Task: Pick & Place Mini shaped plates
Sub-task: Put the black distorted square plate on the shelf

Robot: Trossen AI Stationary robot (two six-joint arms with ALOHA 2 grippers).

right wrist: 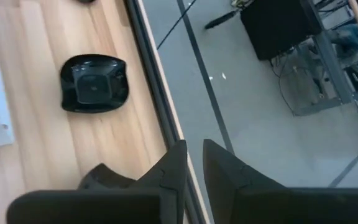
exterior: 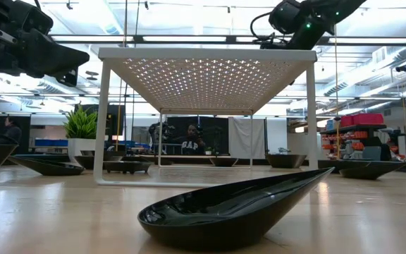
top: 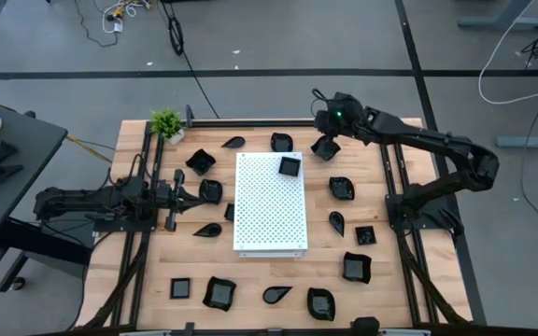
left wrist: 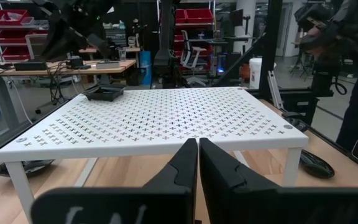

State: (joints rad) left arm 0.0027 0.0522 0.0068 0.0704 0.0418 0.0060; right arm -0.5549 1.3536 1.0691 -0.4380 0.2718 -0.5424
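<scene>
The middle of the table [top: 138, 271] is taken up by a raised white perforated board [top: 269, 210] on four legs, beneath which a low passage is left. One square dish [top: 290, 166] is set on its far right corner; the rest of its top is unoccupied. Both long sides are lined by scattered mini shaped plates [top: 343, 189], with narrow strips of bare wood between them. A potted plant [top: 167, 124] is stood at the far left corner. The left gripper [top: 197, 194] is held raised beside the board's left edge, and the right gripper [top: 325, 147] is held over the far edge right of the board.
</scene>
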